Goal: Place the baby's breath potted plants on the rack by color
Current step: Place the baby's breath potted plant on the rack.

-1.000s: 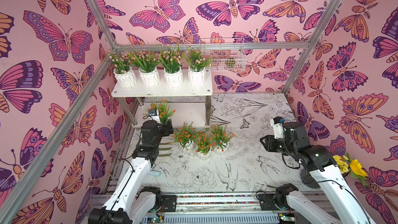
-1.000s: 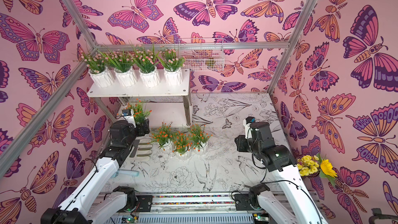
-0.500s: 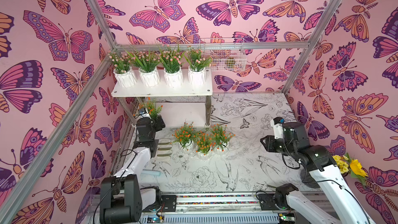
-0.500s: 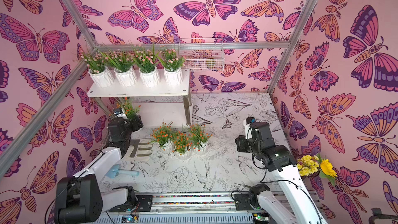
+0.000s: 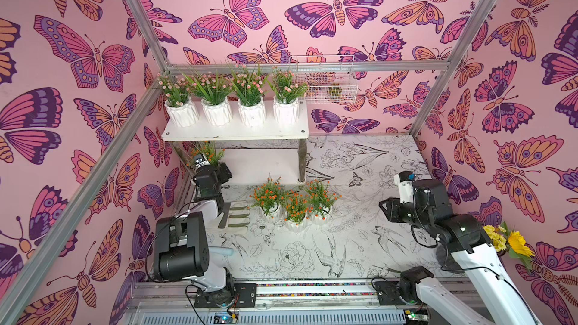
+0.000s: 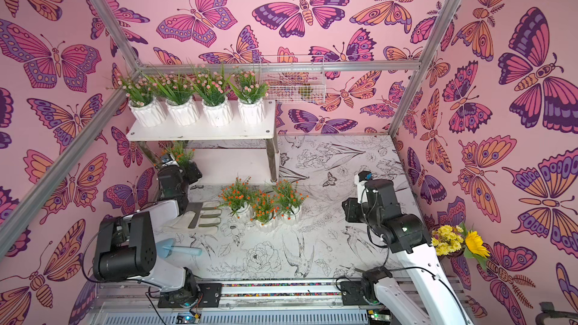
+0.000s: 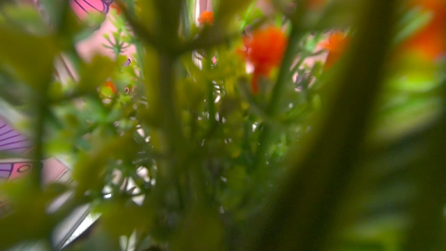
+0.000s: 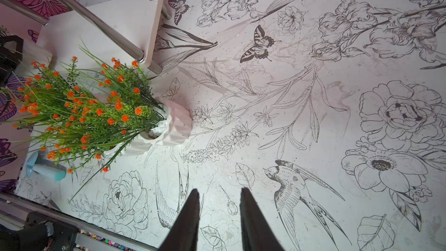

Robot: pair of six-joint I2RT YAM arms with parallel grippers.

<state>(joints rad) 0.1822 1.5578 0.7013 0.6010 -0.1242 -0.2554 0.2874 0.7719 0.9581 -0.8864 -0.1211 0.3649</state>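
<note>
orange pot in hand: one orange plant (image 5: 209,152) is seen at the left end of the lower shelf (image 5: 261,164) of the rack (image 5: 301,157), under the top board (image 5: 237,135). its pot is hidden in both top views, so whether the base is set down cannot be told.
left pincer: the left pincer (image 5: 206,160) is judged to be pinching that pot. the left wrist view is filled with blurred green stems and orange blooms, and in the right wrist view a dark part of the pincer is seen against a white pot (image 8: 36,54) at the lower shelf.
right pincer: the right pincer (image 8: 220,190) is held above the bare desk (image 8: 313,141), jaws a little apart, nothing between them.
step in hand: the first orange pot is judged to be in the course of being placed on the lower shelf. the pink row is done.
pink row: four pink plants (image 5: 248,85) are lined up side by side on the top board.
left to place: three orange plants (image 5: 295,207) are clustered on the desk near the rack's front leg, pots close together.
next move: the pot is to be lowered flat and kept far left, so that room is left for three more. the jaws are then to be spread and the arm drawn back low — the top board is close above the foliage.
look of the thing: thin green sprays dotted with tiny orange blooms, set in a white ribbed pot — light, top-heavy handling is to be expected.
</note>
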